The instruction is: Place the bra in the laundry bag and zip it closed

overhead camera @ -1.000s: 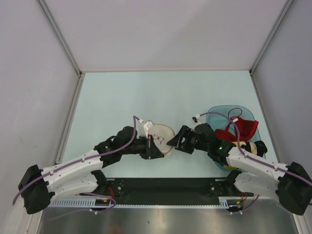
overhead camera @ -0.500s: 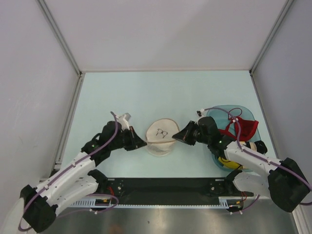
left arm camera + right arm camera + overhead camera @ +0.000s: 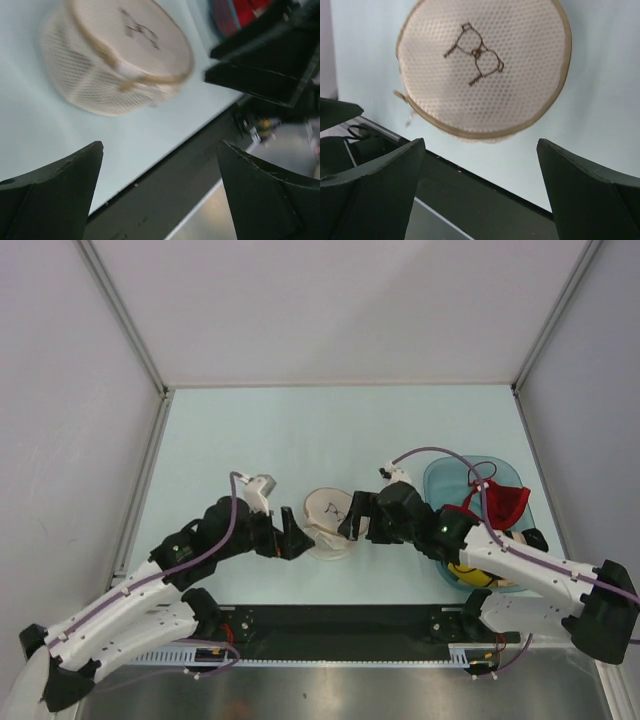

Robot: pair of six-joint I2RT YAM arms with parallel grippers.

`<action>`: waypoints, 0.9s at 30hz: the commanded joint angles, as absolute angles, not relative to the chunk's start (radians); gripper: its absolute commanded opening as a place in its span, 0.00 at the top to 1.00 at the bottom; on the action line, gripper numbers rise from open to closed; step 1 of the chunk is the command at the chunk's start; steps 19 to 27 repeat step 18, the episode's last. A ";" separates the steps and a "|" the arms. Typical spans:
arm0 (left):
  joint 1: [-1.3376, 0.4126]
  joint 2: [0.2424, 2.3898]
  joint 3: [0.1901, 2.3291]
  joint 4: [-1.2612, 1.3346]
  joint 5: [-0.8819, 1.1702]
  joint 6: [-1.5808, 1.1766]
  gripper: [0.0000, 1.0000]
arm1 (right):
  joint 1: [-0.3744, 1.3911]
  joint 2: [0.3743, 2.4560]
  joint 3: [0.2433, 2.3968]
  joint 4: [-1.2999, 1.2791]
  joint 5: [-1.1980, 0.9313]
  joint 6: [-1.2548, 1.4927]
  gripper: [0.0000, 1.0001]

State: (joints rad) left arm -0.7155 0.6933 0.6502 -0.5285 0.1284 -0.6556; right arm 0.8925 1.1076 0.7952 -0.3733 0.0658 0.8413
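— Both sets of jaws have sprung apart since a second ago, and the right arm has crept in?

— The jaws, yes; the right arm has not crept in. I see the laundry bag (image 3: 330, 523) lying flat, logo up, near the table's (image 3: 250, 440) middle, its rim seemingly zipped. My left gripper (image 3: 293, 537) sits at its eight o'clock and my right gripper (image 3: 352, 522) at three, both spread wide and gripping nothing. Farther out at three o'clock, the teal basket (image 3: 445, 480) holds a red bra (image 3: 500, 502).

Free table (image 3: 300, 430) beyond laundry bag (image 3: 328, 515); left tool (image 3: 297, 537), right tool (image 3: 357, 522) flanking it
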 commanded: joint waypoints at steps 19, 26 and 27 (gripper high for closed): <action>-1.178 -0.026 0.212 0.123 0.252 -0.830 0.01 | 1.639 0.338 0.283 0.002 0.579 0.857 0.00; -1.178 -0.026 0.212 0.123 0.252 -0.830 0.01 | 1.639 0.338 0.283 0.002 0.579 0.857 0.00; -1.178 -0.026 0.212 0.123 0.252 -0.830 0.01 | 1.639 0.338 0.283 0.002 0.579 0.857 0.00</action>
